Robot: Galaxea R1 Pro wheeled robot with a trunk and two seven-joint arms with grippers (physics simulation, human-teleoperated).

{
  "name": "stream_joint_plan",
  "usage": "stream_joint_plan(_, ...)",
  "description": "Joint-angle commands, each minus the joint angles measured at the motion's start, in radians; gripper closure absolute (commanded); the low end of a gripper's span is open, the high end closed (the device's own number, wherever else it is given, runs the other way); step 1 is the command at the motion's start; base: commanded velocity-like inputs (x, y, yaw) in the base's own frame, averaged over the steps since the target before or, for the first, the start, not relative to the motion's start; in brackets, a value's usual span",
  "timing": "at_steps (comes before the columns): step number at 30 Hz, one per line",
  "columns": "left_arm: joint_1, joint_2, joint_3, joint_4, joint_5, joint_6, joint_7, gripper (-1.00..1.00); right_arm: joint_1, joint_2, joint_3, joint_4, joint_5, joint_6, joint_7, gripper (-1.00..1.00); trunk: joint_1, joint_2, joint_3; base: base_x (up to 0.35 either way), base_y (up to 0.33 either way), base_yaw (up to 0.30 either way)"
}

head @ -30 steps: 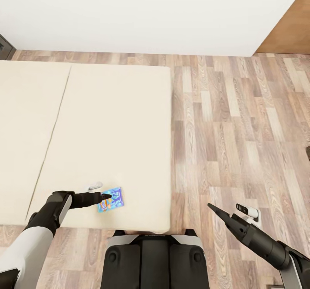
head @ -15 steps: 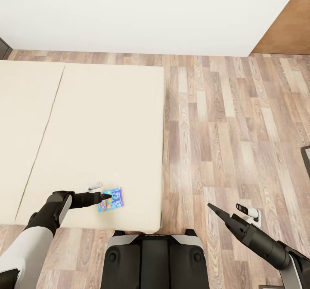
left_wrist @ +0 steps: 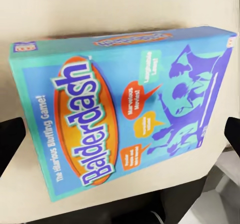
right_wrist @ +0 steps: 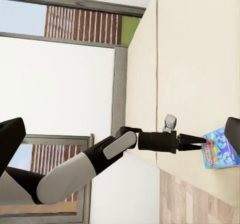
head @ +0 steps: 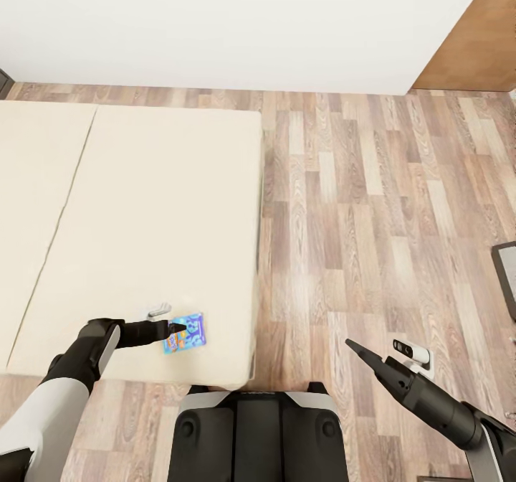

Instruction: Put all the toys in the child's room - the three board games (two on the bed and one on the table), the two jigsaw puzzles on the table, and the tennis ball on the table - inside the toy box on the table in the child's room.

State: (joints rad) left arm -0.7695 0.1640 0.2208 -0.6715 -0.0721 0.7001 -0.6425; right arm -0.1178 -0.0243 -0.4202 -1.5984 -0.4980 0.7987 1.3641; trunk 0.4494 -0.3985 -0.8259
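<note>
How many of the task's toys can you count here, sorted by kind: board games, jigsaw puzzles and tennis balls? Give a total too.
Board games: 1, the blue Balderdash box at the left pincer, over the bed
Jigsaw puzzles: 0
Tennis balls: 0
Total: 1

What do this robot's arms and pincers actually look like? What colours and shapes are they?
Each arm has a smooth white upper shell, then rounded black and dark grey segments narrowing toward the wrist. The left gripper and right gripper end in slim, pointed black fingers. A small pale grey camera block sits on the left wrist, and a white one on the right. No loose cables or markings show.
</note>
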Motion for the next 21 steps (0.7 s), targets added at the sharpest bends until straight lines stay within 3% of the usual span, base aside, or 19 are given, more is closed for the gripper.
stream_joint_plan(1, 0.000, -0.001, 0.005, -0.001, -0.008, 0.006, -0.008, -1.00, 0.000, 0.000, 0.000, 0.000, -0.003, 0.008, 0.001, -1.00, 0.001, -0.001, -0.001, 0.000, -0.078, 0.000)
stream_joint_plan(21, -0.001, -0.001, 0.005, -0.003, -0.008, 0.007, -0.008, -1.00, 0.000, 0.000, -0.001, 0.000, -0.003, 0.009, 0.001, -1.00, 0.001, -0.001, -0.001, 0.000, -0.152, 0.000)
